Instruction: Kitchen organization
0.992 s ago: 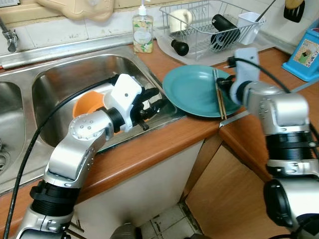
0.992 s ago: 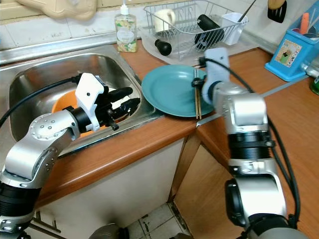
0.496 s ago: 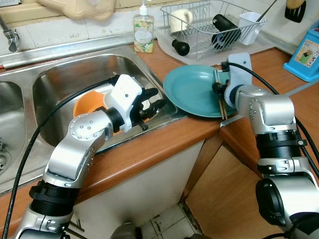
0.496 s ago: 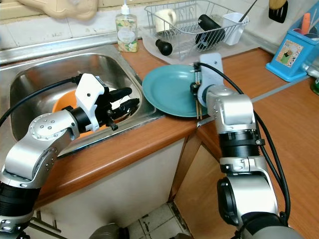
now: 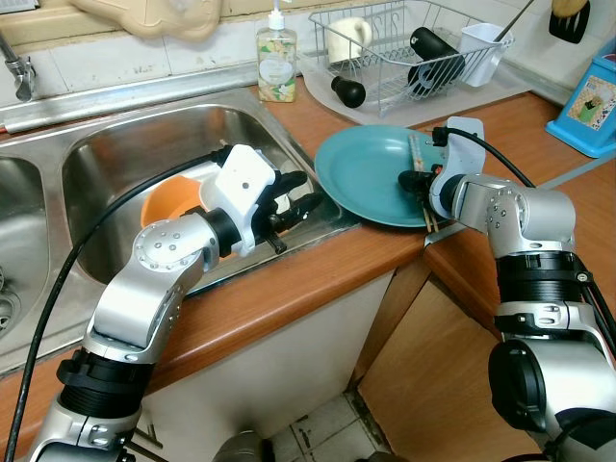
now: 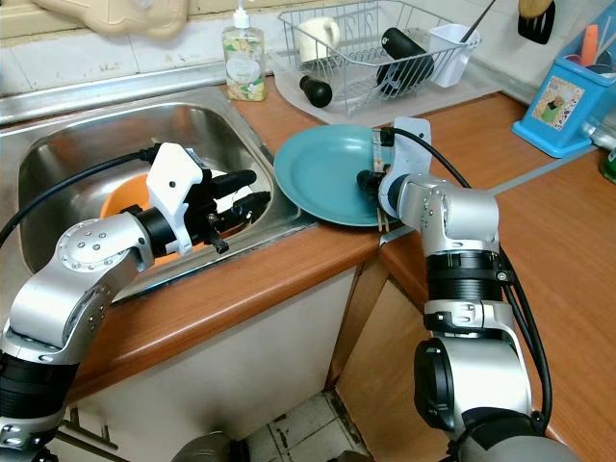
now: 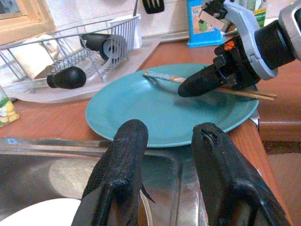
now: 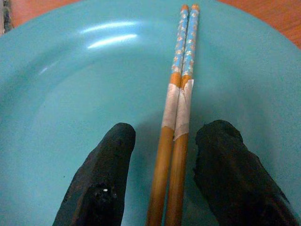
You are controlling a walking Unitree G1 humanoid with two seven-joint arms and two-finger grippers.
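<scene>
- Pair of thin wooden chopsticks w/ blue patterned tops (image 8: 176,113) lies flat on the round teal plate (image 5: 366,173), near its rim on the side away from the steel sink (image 5: 125,144); the two sticks look taped together at mid-length.
- Right hand (image 8: 162,179) is low over the plate, black fingers apart, one each side of the sticks, not yet touching them.
- Handling, as a guess: very light, stiff, smooth; the glazed plate under them is slick, so they may skid or roll when pinched. Best hold is prob. at the taped middle, where both sticks come up as one.
- Left hand (image 7: 164,179) hovers at the sink edge next to the plate, fingers apart, holding nothing; orange bowl (image 5: 171,200) sits in the sink behind it.
- Plate overhangs the wooden surface (image 5: 289,289) edge a bit; pressing down hard could tip it.
</scene>
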